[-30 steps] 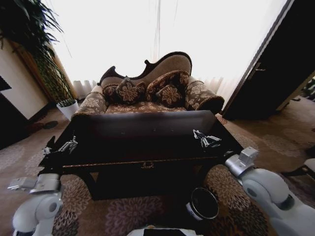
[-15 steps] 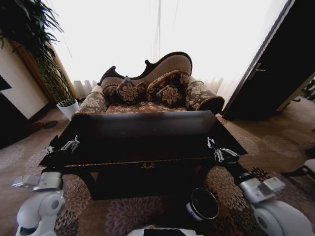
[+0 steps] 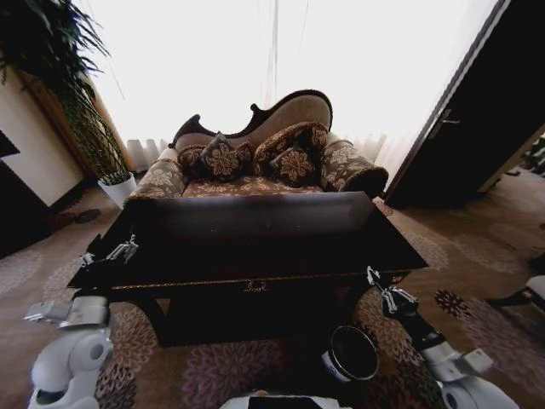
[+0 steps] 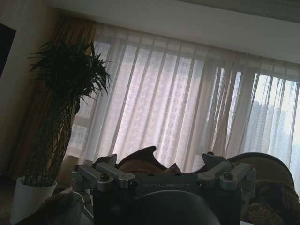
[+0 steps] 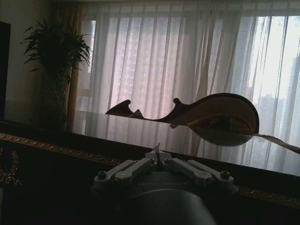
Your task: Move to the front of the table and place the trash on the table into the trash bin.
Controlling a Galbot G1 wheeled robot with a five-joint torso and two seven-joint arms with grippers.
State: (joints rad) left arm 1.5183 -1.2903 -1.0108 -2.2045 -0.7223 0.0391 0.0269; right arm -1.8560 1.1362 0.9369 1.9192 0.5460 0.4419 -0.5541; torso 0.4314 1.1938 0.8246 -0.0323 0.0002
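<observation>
The dark glossy table (image 3: 255, 247) stands right in front of me, its gold-trimmed front edge (image 5: 47, 146) close in the right wrist view. My right gripper (image 3: 387, 296) hangs off the table's front right corner, below the tabletop and above and to the right of the black trash bin (image 3: 376, 356) on the carpet. It is shut (image 5: 158, 157), with a small white scrap of trash (image 5: 157, 148) sticking out at the fingertips. My left gripper (image 3: 119, 250) hovers open (image 4: 161, 174) over the front left corner.
A patterned sofa (image 3: 255, 162) with cushions stands behind the table. A tall plant in a white pot (image 3: 117, 187) is at the back left, a dark door (image 3: 477, 128) at the right. Patterned carpet surrounds the table.
My right gripper has pulled back from over the table's right front part and dropped off the front right corner, nearer the bin. The left arm has barely moved.
</observation>
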